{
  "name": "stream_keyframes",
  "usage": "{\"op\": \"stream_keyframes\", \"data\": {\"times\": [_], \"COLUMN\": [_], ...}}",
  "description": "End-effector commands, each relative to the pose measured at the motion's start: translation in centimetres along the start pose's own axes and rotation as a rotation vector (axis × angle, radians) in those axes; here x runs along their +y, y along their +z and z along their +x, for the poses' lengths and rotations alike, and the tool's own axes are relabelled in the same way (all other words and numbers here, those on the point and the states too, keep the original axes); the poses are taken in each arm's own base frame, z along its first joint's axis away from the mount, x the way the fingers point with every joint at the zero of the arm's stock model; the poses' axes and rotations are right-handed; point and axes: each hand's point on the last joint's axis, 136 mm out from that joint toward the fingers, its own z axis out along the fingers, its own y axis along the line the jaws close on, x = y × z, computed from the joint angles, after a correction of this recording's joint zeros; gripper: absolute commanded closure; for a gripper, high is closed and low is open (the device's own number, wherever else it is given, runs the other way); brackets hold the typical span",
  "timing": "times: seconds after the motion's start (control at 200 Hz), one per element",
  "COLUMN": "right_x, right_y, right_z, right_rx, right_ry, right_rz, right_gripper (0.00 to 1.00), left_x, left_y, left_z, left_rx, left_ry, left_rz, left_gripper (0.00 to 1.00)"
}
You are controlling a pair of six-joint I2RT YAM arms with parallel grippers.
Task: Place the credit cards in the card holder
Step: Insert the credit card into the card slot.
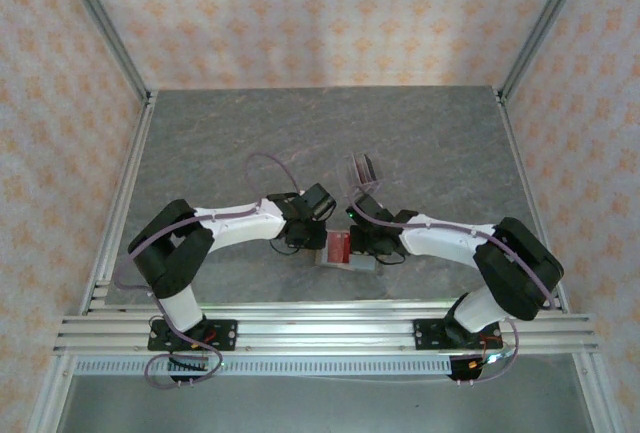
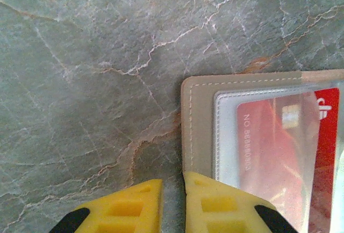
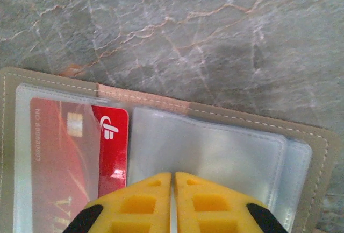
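The card holder (image 1: 346, 253) lies open on the marble table between the two arms, with a tan border (image 2: 200, 125) and clear sleeves inside. One red credit card (image 2: 279, 152) sits partly in the left sleeve, its right strip (image 3: 110, 141) sticking out. My left gripper (image 2: 172, 206) is down at the holder's left edge (image 1: 318, 247), the jaws a narrow slit apart with only table between them and one finger (image 2: 226, 206) on the border. My right gripper (image 3: 173, 200) hovers shut over the empty right sleeve (image 3: 215, 147); whether it pinches plastic is unclear.
A clear slotted rack (image 1: 365, 168) holding several dark cards stands just beyond the right gripper. Metal frame posts and patterned walls close in the table on three sides. An aluminium rail (image 1: 320, 333) runs along the near edge.
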Motion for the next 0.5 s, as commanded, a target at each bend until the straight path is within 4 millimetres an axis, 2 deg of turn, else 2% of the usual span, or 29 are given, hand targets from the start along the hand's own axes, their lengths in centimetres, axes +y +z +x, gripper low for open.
{"op": "stream_keyframes", "data": {"times": [0.0,0.14,0.29,0.495], "right_x": [-3.1,-1.3,0.1,1.1], "right_y": [-0.5,-1.9,-3.0,-2.6], "right_z": [0.2,-1.0,-1.8,-1.7], "right_rx": [-0.010,-0.053,-0.077,-0.064], "right_ry": [0.012,-0.010,-0.033,-0.034], "right_rz": [0.135,0.074,0.037,-0.004], "right_gripper": [0.91,0.91,0.92,0.94], "left_x": [0.2,0.3,0.0,-0.9], "left_y": [0.5,0.9,0.2,-0.8], "left_z": [0.2,0.4,0.2,-0.2], "left_rx": [0.001,0.009,-0.005,-0.021], "left_ry": [0.023,0.018,0.015,0.026], "left_rz": [-0.013,-0.010,0.003,0.027], "left_gripper": [0.83,0.83,0.83,0.83]}}
